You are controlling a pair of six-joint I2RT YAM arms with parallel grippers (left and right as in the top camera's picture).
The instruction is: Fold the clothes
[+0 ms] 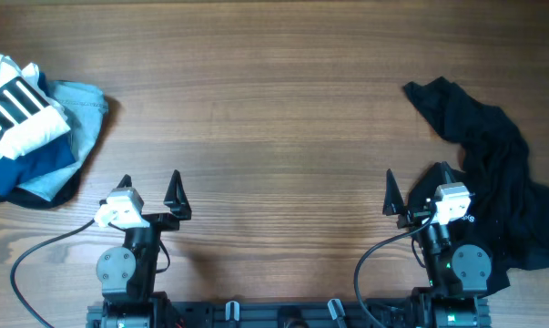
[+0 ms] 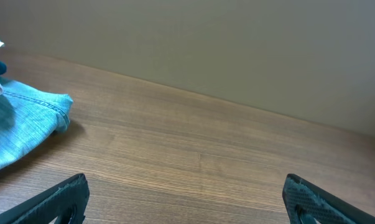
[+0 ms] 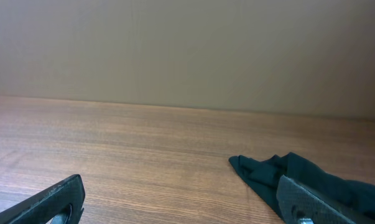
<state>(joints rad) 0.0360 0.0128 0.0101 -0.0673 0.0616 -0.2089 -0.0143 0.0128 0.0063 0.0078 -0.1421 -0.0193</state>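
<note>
Overhead: brown wooden table [image 1: 274,109] fills the frame; crumpled black soft-fabric shirt [image 1: 493,173] lies in a heap along the right edge, running from the upper right down to the lower right; its lower folds sit right by the right arm's base, contact not clear; small white lettering visible beside the right gripper. Left gripper [image 1: 149,189] at lower left, fingers spread apart, holding nothing; right gripper [image 1: 417,189] at lower right, fingers likewise apart and empty, just left of the shirt. At upper left a separate pile: white garment with black stripes [image 1: 15,109] on top, light-blue denim piece [image 1: 83,114] to its right, navy piece [image 1: 33,164] beneath; well apart from the shirt.

Left wrist: left gripper [image 2: 187,202] with its two dark fingers [image 2: 63,198] at the bottom corners, wide gap between them, bare wood in the gap; light-blue denim piece [image 2: 25,118] at the left edge, flat on the table; a scrap of white and navy cloth at the far upper left; plain beige wall [image 2: 206,43] behind the table edge.

Right wrist: right gripper [image 3: 181,202] with fingers [image 3: 311,199] at the bottom corners, apart, nothing between; black soft-fabric shirt [image 3: 280,171] bunched at lower right, partly hidden behind the finger on that side; same beige wall above.
</note>
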